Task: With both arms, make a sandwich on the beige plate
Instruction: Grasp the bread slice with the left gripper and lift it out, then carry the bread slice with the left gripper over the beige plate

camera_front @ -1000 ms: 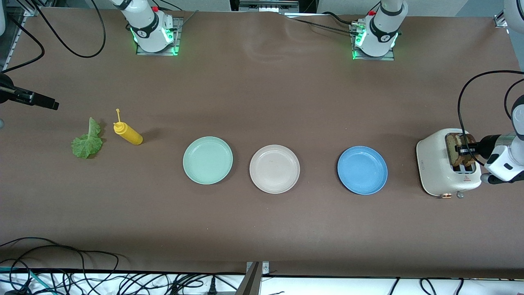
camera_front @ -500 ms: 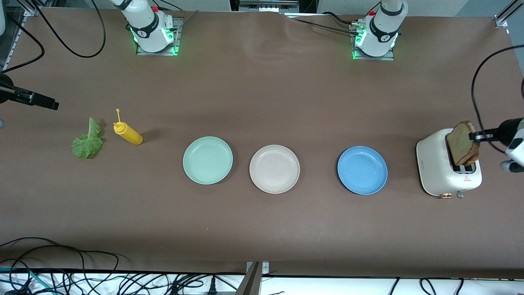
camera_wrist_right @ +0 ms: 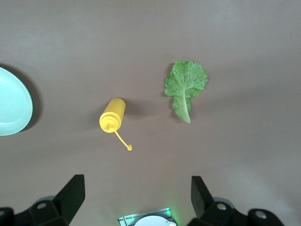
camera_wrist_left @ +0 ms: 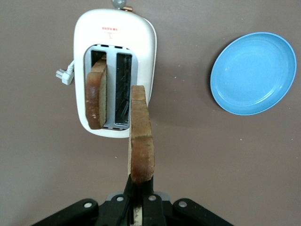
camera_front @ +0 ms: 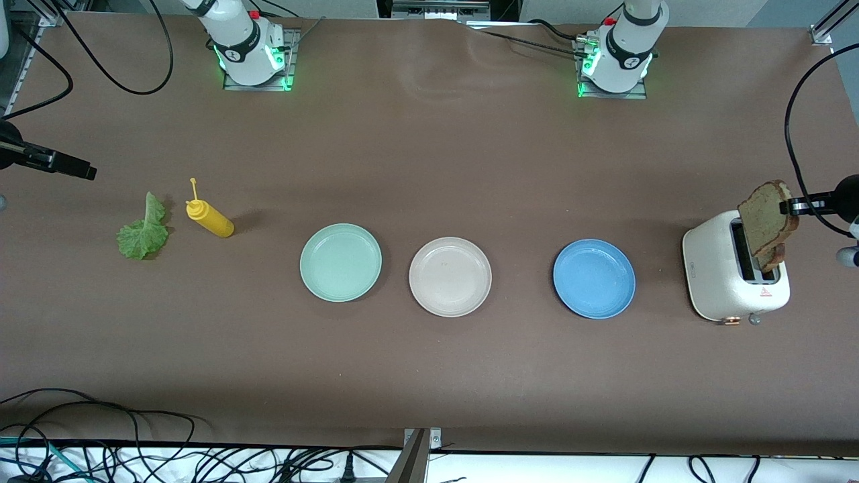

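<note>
Change: bread slice (camera_front: pixel 767 217) now lifted clear of toaster (camera_front: pixel 731 275), up from its slot.
Left gripper (camera_front: pixel 795 204): pinching the slice, over toaster.
Right gripper (camera_wrist_right: pixel 136 195): fingers wide, waiting above lettuce (camera_front: pixel 142 231).
Beige plate (camera_front: pixel 450 276): bare, between mint plate (camera_front: pixel 340 261) and blue plate (camera_front: pixel 594 278).
Meaning: first bread ready to go.

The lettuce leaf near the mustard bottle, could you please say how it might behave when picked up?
The lettuce leaf lies flat and ruffled on the table, so it probably droops from a pinch. It looks thin, likely light and easily torn. Its pale stem looks stiffer, perhaps a firmer hold.
</note>
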